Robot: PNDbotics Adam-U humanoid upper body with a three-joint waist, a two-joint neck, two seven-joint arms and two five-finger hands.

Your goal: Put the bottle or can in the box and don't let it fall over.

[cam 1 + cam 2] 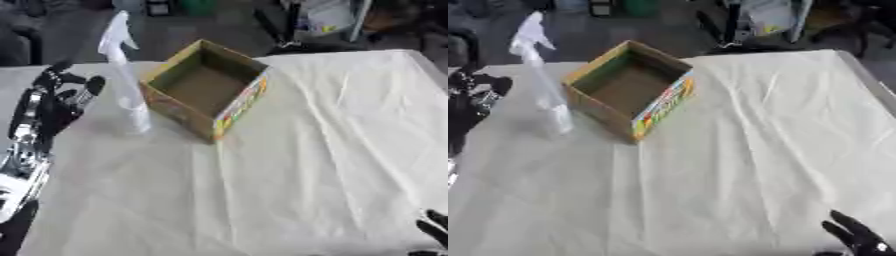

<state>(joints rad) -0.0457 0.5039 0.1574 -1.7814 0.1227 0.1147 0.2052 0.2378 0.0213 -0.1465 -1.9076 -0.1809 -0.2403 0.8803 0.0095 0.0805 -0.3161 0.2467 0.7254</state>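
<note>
Currently the spray bottle (127, 75) stands upright on the worktop (289, 165), just beside the left wall of the cardboard box (206, 87). Cannot tell whether bottle and box touch; they look very close. Bottle is pale, near white, with a trigger head at the top that reaches above the worktop's far edge in the view. It is outside the box, not in it.

Box: open top, brown inside, coloured print on the outer side facing the lower right. It sits askew, one corner toward the camera, on the far left part of the worktop. Nothing visible inside but the brown floor.

Worktop is covered with a creased white cloth (350, 125).

Left hand (66, 92): on the left side, near the bottle but apart from it, a strip of cloth showing between them. Fingers spread apart and raised, holding nothing. The black and silver forearm (26, 150) runs down to the lower left corner.

Right hand (857, 239): low in the right corner, well apart from box and bottle. Fingers straight, pointing up, separated, holding nothing.
</note>
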